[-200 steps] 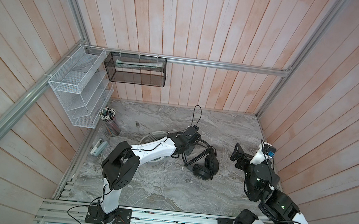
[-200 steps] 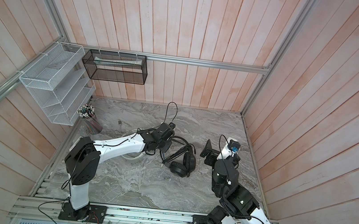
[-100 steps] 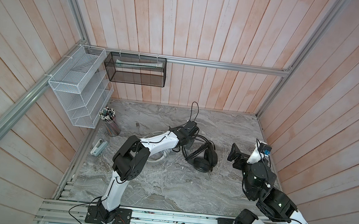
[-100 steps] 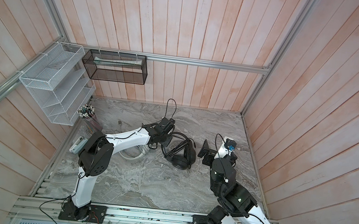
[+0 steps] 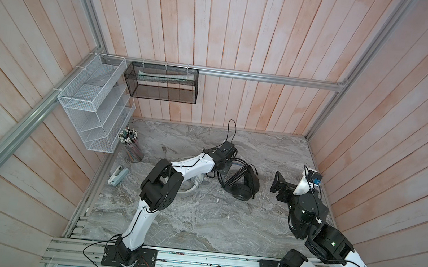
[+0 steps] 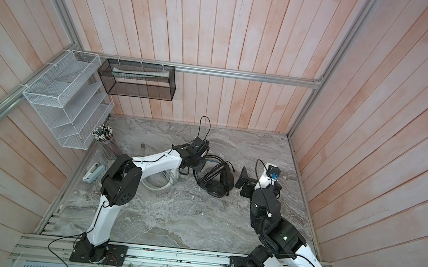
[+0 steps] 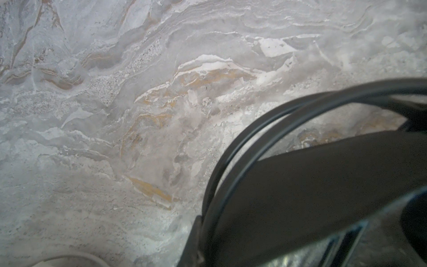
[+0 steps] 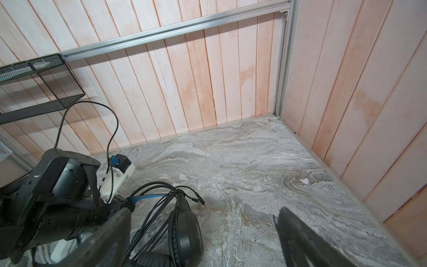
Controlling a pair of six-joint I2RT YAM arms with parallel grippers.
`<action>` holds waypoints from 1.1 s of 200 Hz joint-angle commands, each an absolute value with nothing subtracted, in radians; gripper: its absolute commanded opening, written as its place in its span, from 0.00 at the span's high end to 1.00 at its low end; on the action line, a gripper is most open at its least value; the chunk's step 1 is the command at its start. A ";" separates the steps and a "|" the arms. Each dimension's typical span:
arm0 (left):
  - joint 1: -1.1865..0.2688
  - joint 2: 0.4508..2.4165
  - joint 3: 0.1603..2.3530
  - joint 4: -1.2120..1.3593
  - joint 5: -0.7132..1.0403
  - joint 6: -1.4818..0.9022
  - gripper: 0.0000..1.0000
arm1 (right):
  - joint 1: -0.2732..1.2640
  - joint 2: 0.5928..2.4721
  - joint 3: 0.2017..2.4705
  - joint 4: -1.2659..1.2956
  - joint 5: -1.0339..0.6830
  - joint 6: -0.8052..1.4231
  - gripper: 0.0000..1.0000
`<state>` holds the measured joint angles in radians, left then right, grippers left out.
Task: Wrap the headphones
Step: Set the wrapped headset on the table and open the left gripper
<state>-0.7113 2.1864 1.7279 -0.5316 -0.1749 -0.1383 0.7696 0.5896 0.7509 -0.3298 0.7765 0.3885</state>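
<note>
Nearest, the right gripper (image 8: 202,211) is noted open wide, nothing between its jaws, near the black headphones (image 5: 242,184) but apart from them. Two headsets are counted on the marble counter (image 5: 196,220). The black headphones lie mid-counter: round padded ear cups, blue-lined headband, black cable (image 7: 231,148) looped over them in several strands. The left gripper (image 5: 224,166) is set beside the headband; its closure cannot be told. The white headphones (image 5: 191,185) are mostly hidden under the left arm. Farther back, one pencil cup (image 5: 131,149) is recorded.
</note>
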 commanded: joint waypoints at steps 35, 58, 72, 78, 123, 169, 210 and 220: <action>-0.703 2.200 1.780 -0.535 -0.199 -0.133 0.68 | 0.767 0.600 0.745 -0.326 0.760 0.374 0.01; -0.703 2.195 1.799 -0.540 -0.203 -0.129 0.63 | 0.766 0.603 0.746 -0.326 0.756 0.374 0.01; -0.703 2.189 1.812 -0.540 -0.207 -0.123 0.51 | 0.767 0.605 0.748 -0.328 0.755 0.374 0.01; -0.703 2.185 1.821 -0.544 -0.207 -0.120 0.44 | 0.768 0.606 0.749 -0.329 0.755 0.374 0.01; -0.709 2.143 1.920 -0.602 -0.229 -0.120 0.13 | 0.767 0.613 0.758 -0.339 0.761 0.377 0.00; -0.750 1.998 1.999 -0.558 -0.339 -0.040 0.01 | 0.767 0.634 0.776 -0.340 0.761 0.377 0.01; -0.788 1.680 1.773 -0.241 -0.400 0.011 0.01 | 0.767 0.664 0.787 -0.365 0.777 0.417 0.01; -0.802 1.567 1.643 -0.098 -0.412 0.047 0.02 | 0.766 0.663 0.783 -0.365 0.789 0.426 0.01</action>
<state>-0.7757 1.7752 1.8282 -0.4015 -0.3435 -0.0322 0.7696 0.6659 0.7570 -0.3435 0.7609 0.3965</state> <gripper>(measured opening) 0.986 0.994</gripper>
